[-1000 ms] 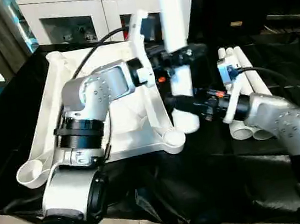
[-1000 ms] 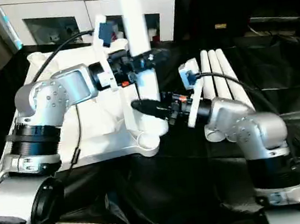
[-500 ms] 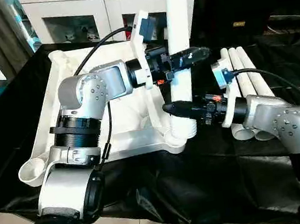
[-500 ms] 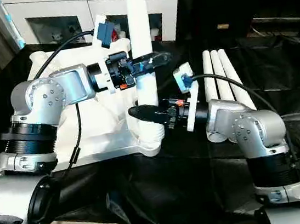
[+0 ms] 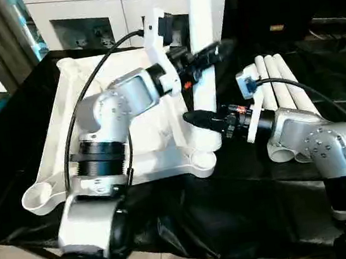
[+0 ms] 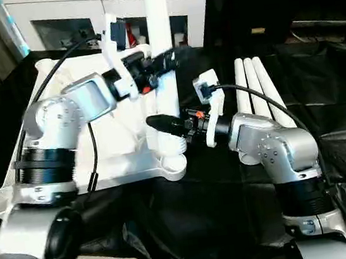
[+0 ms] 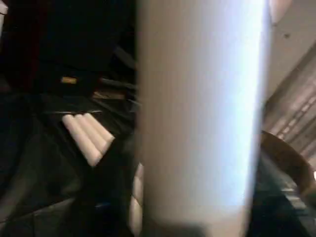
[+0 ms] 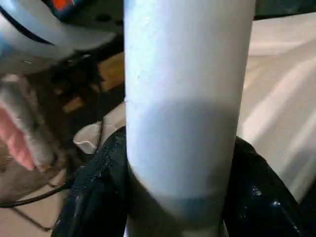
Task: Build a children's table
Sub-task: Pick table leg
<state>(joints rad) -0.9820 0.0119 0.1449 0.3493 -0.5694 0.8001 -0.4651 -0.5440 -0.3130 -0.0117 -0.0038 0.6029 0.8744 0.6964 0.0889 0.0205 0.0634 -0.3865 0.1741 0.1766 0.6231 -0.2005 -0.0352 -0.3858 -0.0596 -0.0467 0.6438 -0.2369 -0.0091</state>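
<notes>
1. You had the white plastic table top [image 5: 94,114] lying underside up on the black-draped tabletop [image 5: 249,221], its ribbed face and round corner sockets showing.
2. One white tapered leg [image 5: 204,68] stood upright with its foot at the near right corner socket [image 5: 204,161]; from the head views it looked still out of the socket, held above it.
3. Your left tool [image 5: 205,55] was closed across the leg high up, its black fingers partly spread to the tube's width and holding it.
4. Your right tool [image 5: 202,119] gripped the same leg low down, just above the socket (the right wrist view showed a dark finger on either side of the tube).
5. Three spare legs [image 5: 278,83] lay side by side on the cloth beyond your right arm, just beside the upturned top, with the white glass-door cabinet [image 5: 101,17] behind.
6. The step in hand, as I judged it, was fitting the first leg; all four sockets looked empty, so the build was early.
7. The next move likely called for keeping the leg plumb and pressing straight down. A tilt could jam it or shift the top.
</notes>
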